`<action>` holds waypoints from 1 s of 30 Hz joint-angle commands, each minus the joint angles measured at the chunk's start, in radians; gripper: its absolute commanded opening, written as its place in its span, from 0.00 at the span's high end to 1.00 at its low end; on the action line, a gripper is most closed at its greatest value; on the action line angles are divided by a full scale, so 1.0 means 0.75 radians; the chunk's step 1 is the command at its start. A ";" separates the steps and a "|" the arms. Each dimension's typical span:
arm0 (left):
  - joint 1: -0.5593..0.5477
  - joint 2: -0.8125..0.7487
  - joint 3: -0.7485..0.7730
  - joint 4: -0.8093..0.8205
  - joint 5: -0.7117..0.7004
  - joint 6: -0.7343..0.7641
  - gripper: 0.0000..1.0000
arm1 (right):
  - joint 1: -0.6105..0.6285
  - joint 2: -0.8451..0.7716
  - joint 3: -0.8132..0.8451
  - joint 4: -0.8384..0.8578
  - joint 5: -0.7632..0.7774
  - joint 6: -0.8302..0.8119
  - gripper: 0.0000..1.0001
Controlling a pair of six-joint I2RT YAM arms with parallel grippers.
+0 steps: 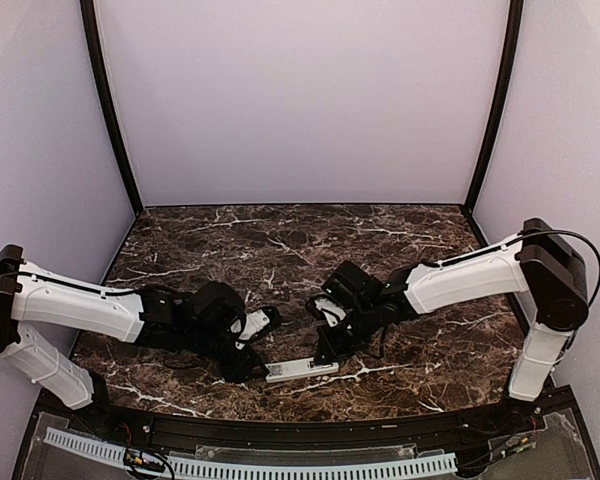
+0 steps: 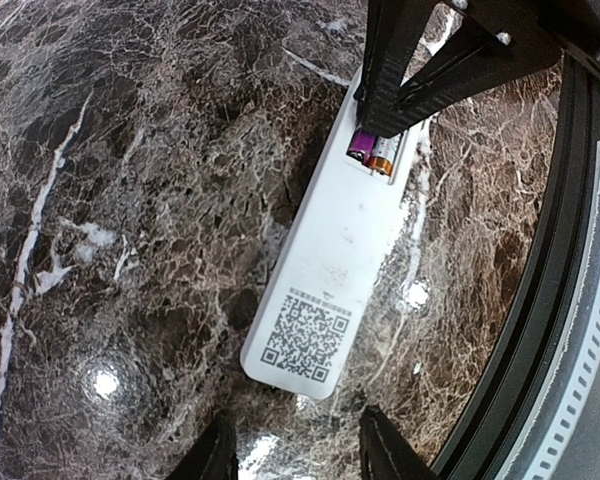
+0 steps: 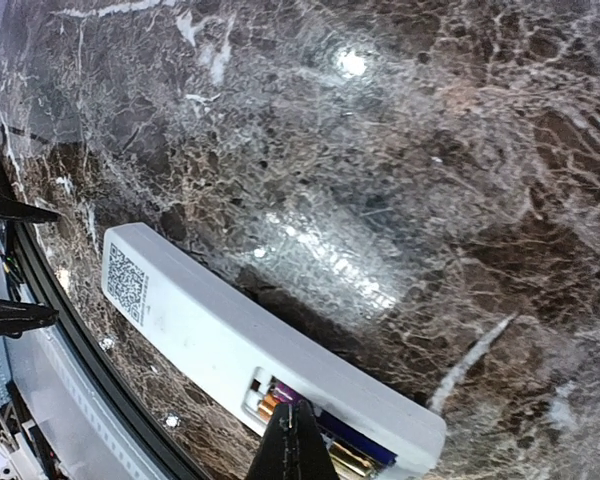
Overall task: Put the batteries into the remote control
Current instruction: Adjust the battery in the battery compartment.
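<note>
- The remote control (image 2: pixel 330 250) is laid face down near the front edge of the table (image 2: pixel 130 250), with its battery bay exposed.
- The clenched right gripper (image 3: pixel 295 432) is set against the batteries (image 2: pixel 370 152), seemingly to seat them.
- The left gripper (image 2: pixel 298 455) is held parted and empty beside the labelled end.

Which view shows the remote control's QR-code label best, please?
Left wrist: the QR-code label is large and sharp there. Right wrist shows it small and slanted; top external shows it only tiny and blurred.
</note>
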 commanded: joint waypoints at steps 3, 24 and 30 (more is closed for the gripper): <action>-0.006 -0.017 -0.035 0.015 0.007 0.001 0.59 | 0.004 -0.087 0.135 -0.198 0.072 -0.062 1.00; -0.006 0.004 -0.023 0.017 0.008 0.016 0.59 | -0.006 0.005 0.000 -0.181 0.098 -0.027 1.00; -0.006 -0.013 -0.026 0.014 -0.005 0.017 0.59 | 0.042 -0.053 0.166 -0.263 0.092 -0.085 1.00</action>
